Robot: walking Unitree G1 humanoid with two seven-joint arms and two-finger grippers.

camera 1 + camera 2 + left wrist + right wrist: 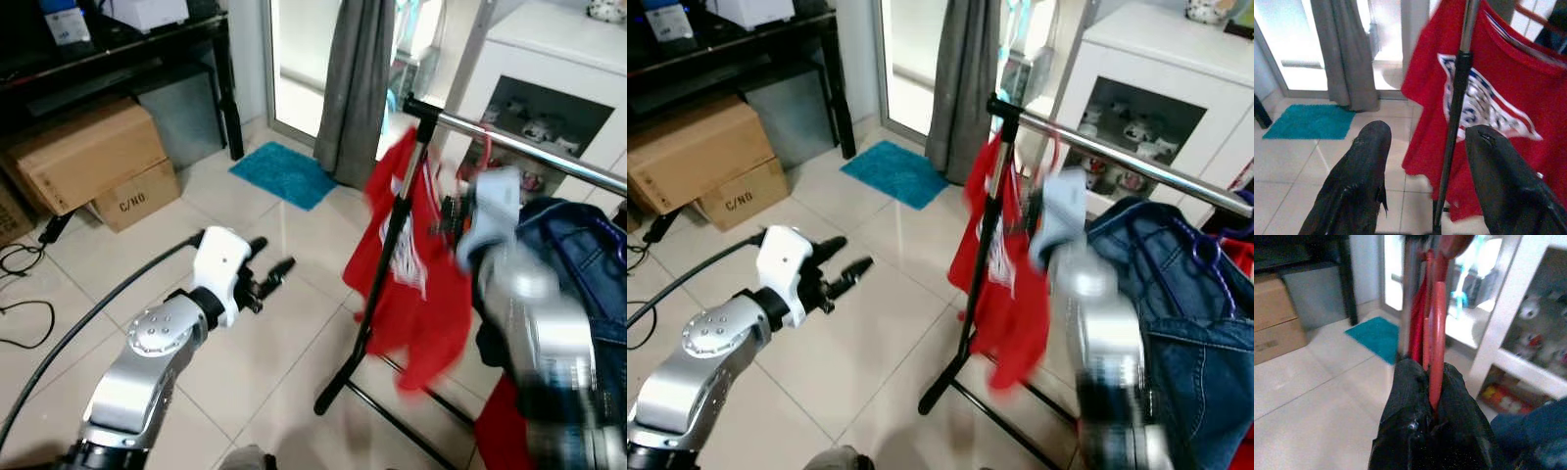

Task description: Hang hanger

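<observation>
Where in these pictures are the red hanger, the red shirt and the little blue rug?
red hanger (1436, 333): right wrist view, its shaft above the black fingers.
red shirt (1508, 63): left wrist view, chest above the print.
blue rug (284, 173): left eye view, its middle.

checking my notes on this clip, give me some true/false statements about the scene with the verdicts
1. The right end effector is shut on a red hanger. True.
2. The left end effector grips the rack's pole. False: its fingers are open and apart from the black pole, holding nothing.
3. A red shirt hangs by the rack's rail. True.
4. The mat by the curtain is orange. False: it is teal.
5. Cardboard boxes sit on the floor under the black table. True.
6. Jeans lie on the floor. False: the denim hangs at the rail.
</observation>
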